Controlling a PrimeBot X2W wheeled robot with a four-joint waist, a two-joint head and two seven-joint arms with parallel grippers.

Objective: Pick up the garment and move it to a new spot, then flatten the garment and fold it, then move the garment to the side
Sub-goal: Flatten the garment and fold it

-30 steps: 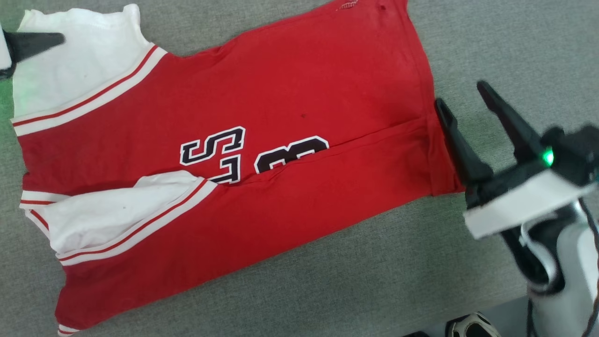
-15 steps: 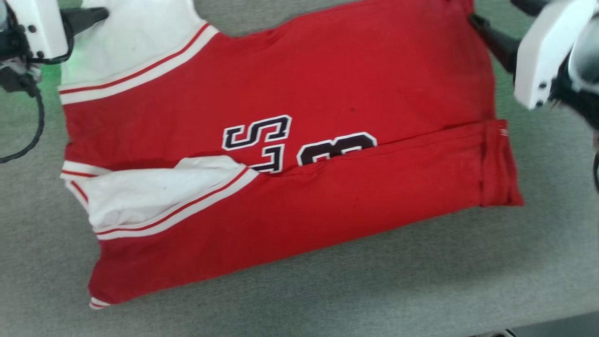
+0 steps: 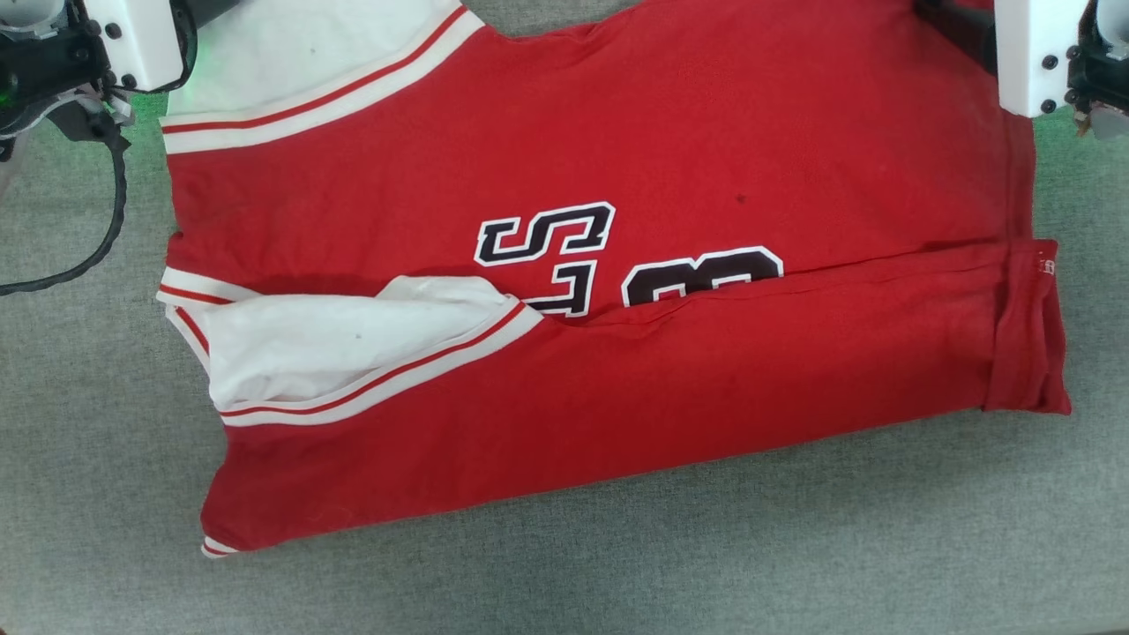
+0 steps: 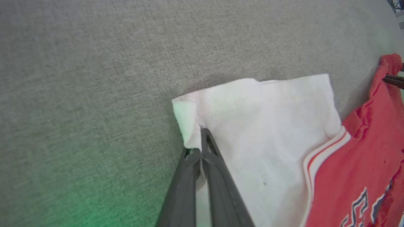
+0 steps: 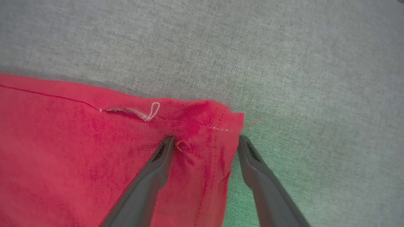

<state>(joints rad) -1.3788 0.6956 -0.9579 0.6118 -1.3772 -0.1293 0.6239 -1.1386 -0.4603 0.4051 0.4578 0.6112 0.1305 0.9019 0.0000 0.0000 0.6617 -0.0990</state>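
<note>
Nearby, saw the garment lying flat on the grey fabric surface, with its near edge folded up over the black lettering. Farther off, found the left gripper pinched tight on the white sleeve corner. Found the right gripper spread wide, one finger resting on the red hem corner, the other just off its edge.

Bright, even light; green glow and soft wrist-view blur.

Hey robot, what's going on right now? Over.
Left tool shut on garment, white sleeve corner. Right tool open, straddling red corner. Near edge folded over. Nothing in the way.
</note>
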